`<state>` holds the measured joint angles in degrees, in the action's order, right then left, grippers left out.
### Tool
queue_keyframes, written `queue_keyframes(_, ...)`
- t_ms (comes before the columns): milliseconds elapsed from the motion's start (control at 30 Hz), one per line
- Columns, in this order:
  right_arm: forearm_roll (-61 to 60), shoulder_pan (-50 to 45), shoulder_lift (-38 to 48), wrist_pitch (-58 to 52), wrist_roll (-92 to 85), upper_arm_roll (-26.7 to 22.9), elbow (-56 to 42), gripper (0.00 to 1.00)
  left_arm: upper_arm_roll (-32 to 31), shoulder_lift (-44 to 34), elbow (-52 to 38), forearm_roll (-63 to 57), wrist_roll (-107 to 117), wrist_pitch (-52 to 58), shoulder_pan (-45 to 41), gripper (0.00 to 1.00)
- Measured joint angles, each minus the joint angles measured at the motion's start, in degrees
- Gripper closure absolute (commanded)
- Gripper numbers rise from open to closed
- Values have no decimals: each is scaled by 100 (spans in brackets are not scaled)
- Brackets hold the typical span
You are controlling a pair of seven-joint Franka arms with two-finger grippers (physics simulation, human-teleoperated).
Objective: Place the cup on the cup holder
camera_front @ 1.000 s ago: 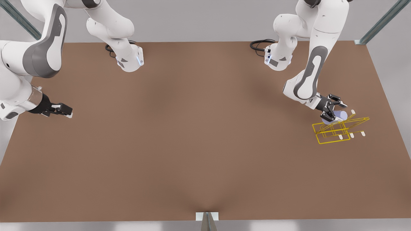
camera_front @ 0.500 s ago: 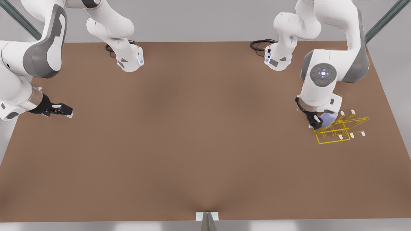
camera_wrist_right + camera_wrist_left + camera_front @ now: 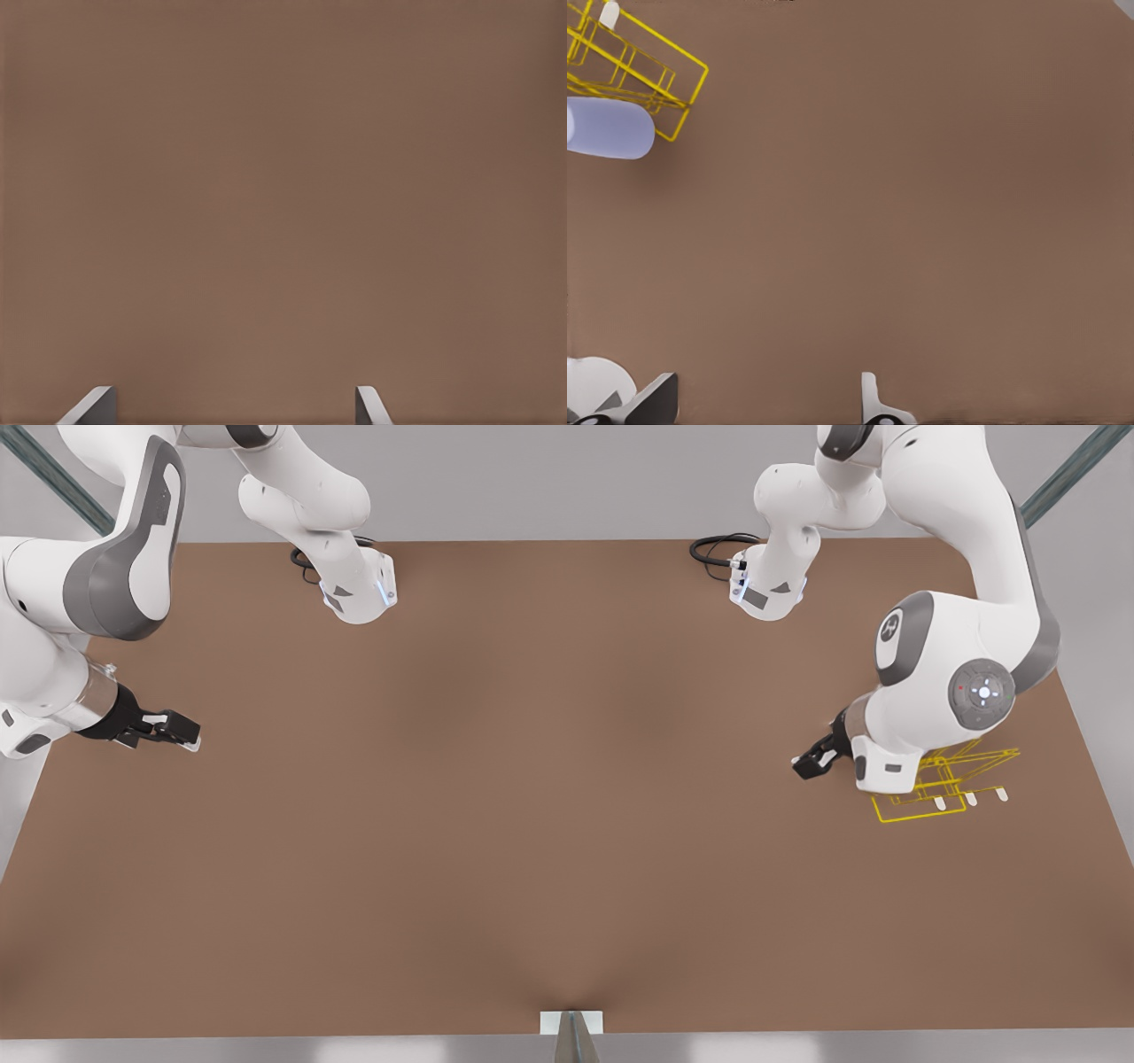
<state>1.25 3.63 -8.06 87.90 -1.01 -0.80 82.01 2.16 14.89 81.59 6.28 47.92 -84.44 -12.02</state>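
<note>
The yellow wire cup holder (image 3: 943, 790) stands near the front view's right table edge, partly behind an arm's wrist. In the left wrist view the cup holder (image 3: 633, 62) shows with the lavender cup (image 3: 607, 128) lying sideways against its frame. Whether a prong goes into the cup I cannot tell. My left gripper (image 3: 811, 763) is just off the holder toward the front view's left, open (image 3: 762, 407) and holding nothing. My right gripper (image 3: 173, 731) waits at the front view's far left, open (image 3: 230, 407) over bare table.
The brown table (image 3: 532, 824) spreads wide between the two arms. Both arm bases (image 3: 359, 593) stand at the far edge, with a black cable (image 3: 718, 549) beside each. The left arm's bulky wrist (image 3: 948, 700) hangs over the holder.
The left gripper held the cup at the holder, then let go and swung away toward the front view's left as the arm turned. The right arm has not moved.
</note>
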Motion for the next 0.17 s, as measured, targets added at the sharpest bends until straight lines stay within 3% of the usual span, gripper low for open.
queue_keyframes(167, 7, -1, 0, 43, 1, -7, -6, 0, -22, -19, 16, -103, -1251, -17, -1, 0)
